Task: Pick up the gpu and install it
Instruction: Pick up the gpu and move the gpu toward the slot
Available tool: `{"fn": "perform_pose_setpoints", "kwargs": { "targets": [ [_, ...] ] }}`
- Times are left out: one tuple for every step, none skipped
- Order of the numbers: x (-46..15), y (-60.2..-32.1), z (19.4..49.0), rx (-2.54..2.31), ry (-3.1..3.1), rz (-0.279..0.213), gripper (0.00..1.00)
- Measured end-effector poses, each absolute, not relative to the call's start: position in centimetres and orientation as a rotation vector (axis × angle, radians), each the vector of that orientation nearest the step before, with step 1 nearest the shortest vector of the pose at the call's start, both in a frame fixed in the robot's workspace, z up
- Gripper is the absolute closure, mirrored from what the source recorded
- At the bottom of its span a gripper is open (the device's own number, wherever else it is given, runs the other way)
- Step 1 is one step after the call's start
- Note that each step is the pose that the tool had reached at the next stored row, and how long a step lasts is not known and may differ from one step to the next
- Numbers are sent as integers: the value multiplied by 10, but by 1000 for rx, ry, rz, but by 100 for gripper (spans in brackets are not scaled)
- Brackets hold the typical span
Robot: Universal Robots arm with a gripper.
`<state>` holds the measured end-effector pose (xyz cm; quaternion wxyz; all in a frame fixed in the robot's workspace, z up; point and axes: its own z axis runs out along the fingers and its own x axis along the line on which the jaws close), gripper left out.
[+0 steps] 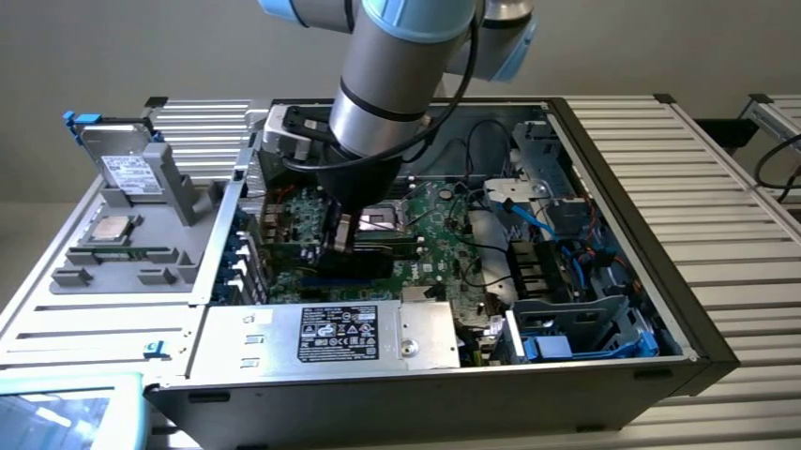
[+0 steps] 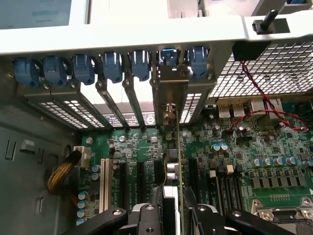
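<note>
My gripper [image 1: 340,240] reaches down into the open computer case [image 1: 701,309], over the green motherboard [image 1: 432,230]. In the wrist view the gpu [image 2: 178,161] stands on edge between the fingers [image 2: 146,218], seen edge-on above the expansion slots of the motherboard [image 2: 254,147]. Its metal bracket [image 2: 170,93] sits against the case's rear slot openings, under the blue latches. The gripper [image 2: 172,215] is shut on the gpu's upper edge. In the exterior view the arm hides part of the gpu [image 1: 370,247].
A power supply box [image 1: 325,333] lies along the case's near side. Blue cables [image 1: 551,225] and drive cages fill the exterior view's right. A grey fixture [image 1: 126,216] with parts stands outside the case. Red and black wires [image 2: 259,105] and a yellow braided cable [image 2: 61,176] flank the slots.
</note>
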<state>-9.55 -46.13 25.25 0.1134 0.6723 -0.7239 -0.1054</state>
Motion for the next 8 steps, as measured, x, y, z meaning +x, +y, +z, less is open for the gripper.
{"fn": "perform_pose_setpoints", "kwargs": {
  "targets": [
    [-95,-461,252,1972,-2123,-309,72],
    [-95,-461,252,1972,-2124,-309,72],
    [-95,-461,252,1972,-2124,-309,72],
    [-95,-461,252,1971,-2125,-310,72],
    [-95,-461,252,1969,-2127,-310,72],
    [-95,-461,252,1966,-2130,-311,72],
    [-95,-461,252,1964,-2133,-311,72],
    [-95,-461,252,1962,-2135,-312,72]
  ]
}}
